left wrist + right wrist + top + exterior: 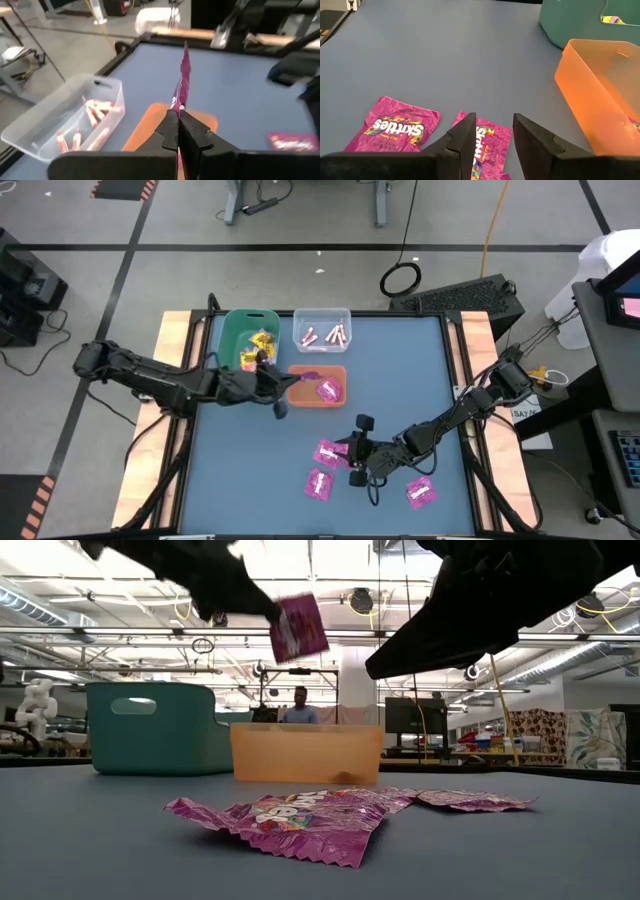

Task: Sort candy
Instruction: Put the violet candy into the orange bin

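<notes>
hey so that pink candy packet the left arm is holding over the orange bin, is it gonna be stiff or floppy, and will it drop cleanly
Probably thin and light: the left tool pinches the pink packet by one edge, and it stands up without sagging. Its crinkled foil, like the packets on the table, suggests it bends easily. Once released it may flutter rather than fall straight, though the orange bin lies below.

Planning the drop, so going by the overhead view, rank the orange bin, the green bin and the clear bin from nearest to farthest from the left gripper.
From the left gripper:
1. Orange bin, directly beneath it.
2. Green bin, back-left.
3. Clear bin, behind the orange one; nearly level with green.
</notes>
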